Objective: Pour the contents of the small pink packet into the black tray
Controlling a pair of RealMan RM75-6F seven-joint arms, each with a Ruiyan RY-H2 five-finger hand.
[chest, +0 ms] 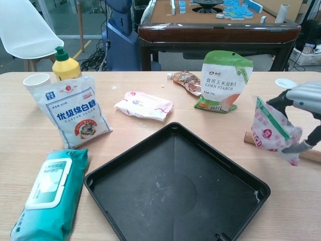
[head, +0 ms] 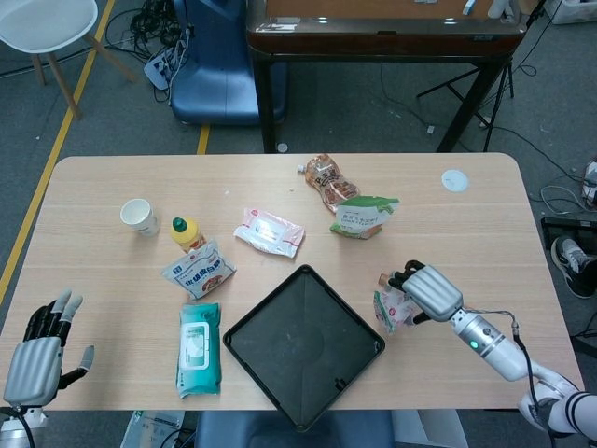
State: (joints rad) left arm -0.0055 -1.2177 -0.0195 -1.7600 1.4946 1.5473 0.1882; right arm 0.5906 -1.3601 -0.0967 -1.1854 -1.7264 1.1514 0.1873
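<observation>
My right hand (head: 429, 292) (chest: 303, 103) grips the small pink packet (chest: 272, 131) (head: 391, 310) and holds it upright in the air, just right of the black tray (head: 303, 345) (chest: 175, 193). The packet has a green top edge and hangs clear of the table. The tray is square, set cornerwise at the front middle, and bare inside. My left hand (head: 39, 350) is held over the front left table edge, fingers apart, holding nothing; the chest view does not show it.
A brown wooden stick (chest: 306, 153) lies under the raised packet. A teal wipes pack (head: 199, 348), a sugar bag (head: 197, 269), yellow bottle (head: 186, 231) and paper cup (head: 138, 216) stand left of the tray. A pink wipes pack (head: 269, 231), corn starch pouch (head: 362, 215) and snack bag (head: 328, 177) lie behind it.
</observation>
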